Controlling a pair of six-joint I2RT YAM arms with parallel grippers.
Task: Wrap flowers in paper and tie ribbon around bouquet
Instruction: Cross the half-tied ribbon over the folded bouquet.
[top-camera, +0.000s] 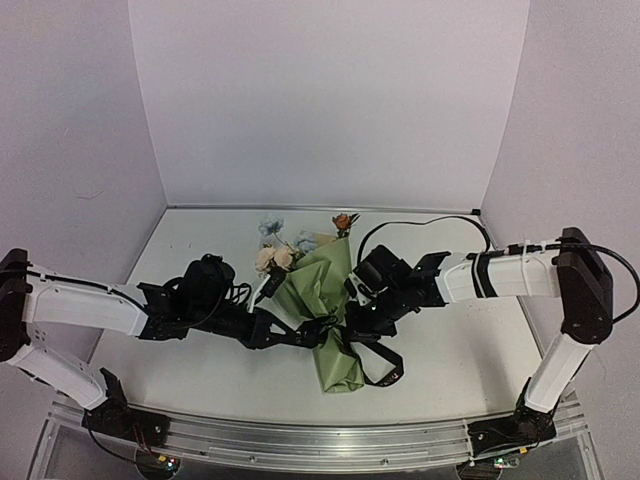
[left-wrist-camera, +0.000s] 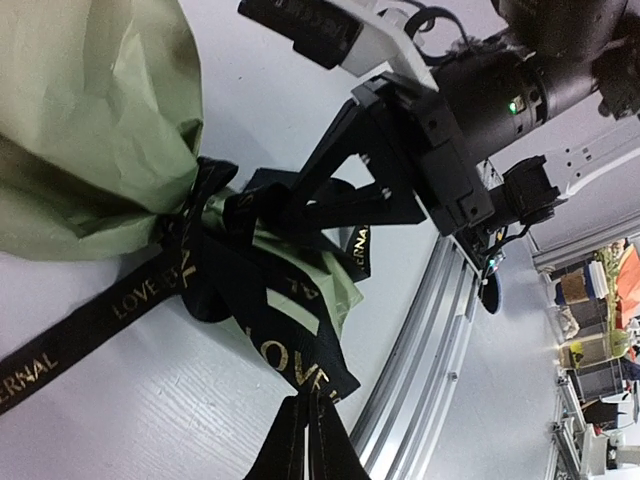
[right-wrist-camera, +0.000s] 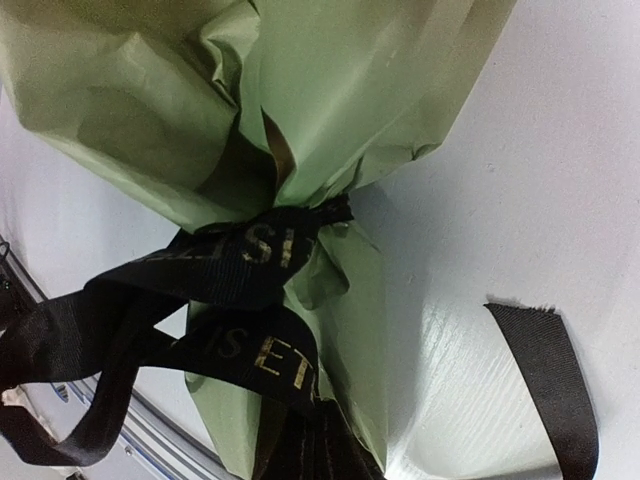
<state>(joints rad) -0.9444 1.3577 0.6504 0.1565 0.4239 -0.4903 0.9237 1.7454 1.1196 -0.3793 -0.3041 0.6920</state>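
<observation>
Between the two robot hands, a cone-shaped bouquet (top-camera: 322, 290) of crinkly olive-green paper (right-wrist-camera: 400, 90) lies on the white table (top-camera: 470, 350). Its pale blue, cream and rust-orange artificial flowers (top-camera: 275, 255) poke from the wide end, out beyond both sets of fingers. A long, narrow black ribbon (left-wrist-camera: 120, 305) with pale gold lettering is cinched round the neck of the cone, right at the fingertips.

The left gripper (top-camera: 303, 335) reaches in from one side, pinched narrow, with two ribbon strands running into its tips. The right gripper (top-camera: 343, 322) faces it from the other side, clamped tight on the ribbon beside the knot. One loose ribbon end trails on the table just past the right gripper.

The bundle looks light enough to slide if tugged from one side only. The paper seems thin and would crumple and keep any crease. The ribbon is limp and smooth, so it probably slips easily. The safest hold appears to be on the ribbon tails close to the knot, well clear of the fragile blooms.
</observation>
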